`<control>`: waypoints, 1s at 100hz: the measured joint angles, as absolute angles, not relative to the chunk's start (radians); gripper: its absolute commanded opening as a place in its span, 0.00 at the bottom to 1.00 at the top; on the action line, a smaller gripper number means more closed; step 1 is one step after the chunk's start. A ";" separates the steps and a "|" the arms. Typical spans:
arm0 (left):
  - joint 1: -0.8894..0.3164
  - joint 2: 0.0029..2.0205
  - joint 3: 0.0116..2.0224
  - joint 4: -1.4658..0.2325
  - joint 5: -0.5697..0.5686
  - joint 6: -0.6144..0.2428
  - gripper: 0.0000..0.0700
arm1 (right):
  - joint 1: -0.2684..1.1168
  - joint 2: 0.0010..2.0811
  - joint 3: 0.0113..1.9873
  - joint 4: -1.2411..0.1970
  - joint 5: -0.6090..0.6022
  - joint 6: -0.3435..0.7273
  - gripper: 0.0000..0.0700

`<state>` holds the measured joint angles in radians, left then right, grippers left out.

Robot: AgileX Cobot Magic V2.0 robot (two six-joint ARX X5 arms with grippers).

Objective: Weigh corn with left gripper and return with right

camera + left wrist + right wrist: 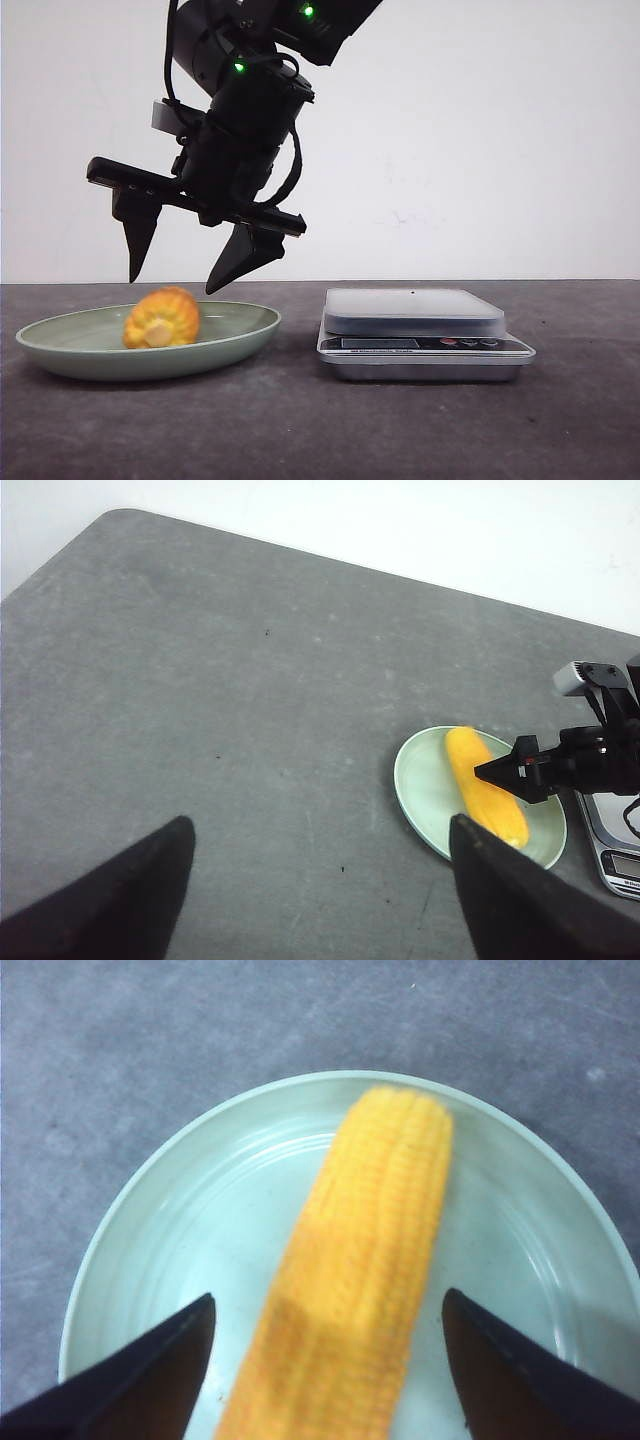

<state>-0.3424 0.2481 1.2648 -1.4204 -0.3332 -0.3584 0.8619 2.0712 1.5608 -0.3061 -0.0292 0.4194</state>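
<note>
The corn (162, 318) is an orange-yellow cob lying in a pale green plate (240, 335) at the left of the table. My right gripper (172, 286) hangs open just above it, one finger on each side and apart from it; the right wrist view shows the corn (360, 1280) between the spread fingers. My left gripper (321, 821) is open and empty over bare table, well away from the plate (420, 780) and the corn (485, 790). It is out of the front view.
A silver digital scale (415, 310) with a bare platform stands right of the plate; its corner shows in the left wrist view (615, 840). The tabletop is dark grey, with a white wall behind.
</note>
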 measured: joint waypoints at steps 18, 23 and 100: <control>-0.342 0.248 1.265 -1.420 -0.334 -0.358 0.68 | 0.826 2.027 1.561 -0.383 -0.034 0.394 0.66; -0.342 0.248 1.265 -1.420 -0.333 -0.358 0.68 | 0.802 1.982 1.561 -0.419 -0.034 0.377 0.66; -0.342 0.248 1.148 -1.364 -0.334 -0.332 0.68 | 0.417 0.760 1.556 -1.188 0.192 0.173 0.66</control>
